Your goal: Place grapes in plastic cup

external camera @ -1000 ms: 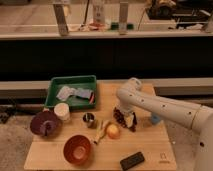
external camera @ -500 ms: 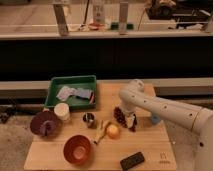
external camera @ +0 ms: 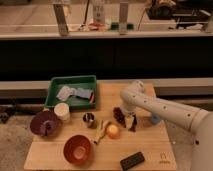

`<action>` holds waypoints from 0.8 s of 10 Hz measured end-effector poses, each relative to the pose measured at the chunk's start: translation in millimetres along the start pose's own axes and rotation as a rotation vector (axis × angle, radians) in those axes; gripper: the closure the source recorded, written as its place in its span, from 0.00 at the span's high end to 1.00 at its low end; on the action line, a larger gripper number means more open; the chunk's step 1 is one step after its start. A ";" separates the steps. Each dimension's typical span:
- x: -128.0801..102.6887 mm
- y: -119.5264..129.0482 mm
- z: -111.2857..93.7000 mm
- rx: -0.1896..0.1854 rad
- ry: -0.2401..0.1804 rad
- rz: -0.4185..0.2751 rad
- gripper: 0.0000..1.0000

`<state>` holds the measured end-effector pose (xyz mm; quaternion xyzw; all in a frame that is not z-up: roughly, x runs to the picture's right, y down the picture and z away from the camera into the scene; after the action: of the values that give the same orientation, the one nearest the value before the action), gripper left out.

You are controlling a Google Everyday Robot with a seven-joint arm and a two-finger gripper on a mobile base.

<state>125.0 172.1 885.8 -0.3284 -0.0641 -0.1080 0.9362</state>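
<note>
The grapes (external camera: 119,115), a small dark maroon bunch, lie on the wooden table (external camera: 150,150) near its middle. My gripper (external camera: 130,122) hangs from the white arm, low over the table. It is right over the grapes and seems to touch them. The light-blue plastic cup (external camera: 155,119) stands upright to the right of the gripper, partly hidden behind the arm.
A green tray (external camera: 72,82) sits at the back left. A white cup (external camera: 62,111), a metal cup (external camera: 89,119), a purple bowl (external camera: 44,122) and a red bowl (external camera: 77,148) stand left. An orange fruit (external camera: 113,130) and a black object (external camera: 132,160) lie in front.
The wrist has turned a little and the gripper has stayed low by the grapes. The grapes now show more clearly at its left. Nothing else has moved.
</note>
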 end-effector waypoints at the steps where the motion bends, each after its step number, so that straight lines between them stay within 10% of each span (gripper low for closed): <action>1: -3.4 -1.3 6.2 -0.013 -0.017 0.009 0.80; 4: -3.4 -4.7 11.8 -0.020 -0.044 0.028 0.73; 8: -3.0 -3.2 -5.4 0.018 -0.048 0.056 0.25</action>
<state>121.6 166.7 883.0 -0.3239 -0.0784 -0.0732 0.9400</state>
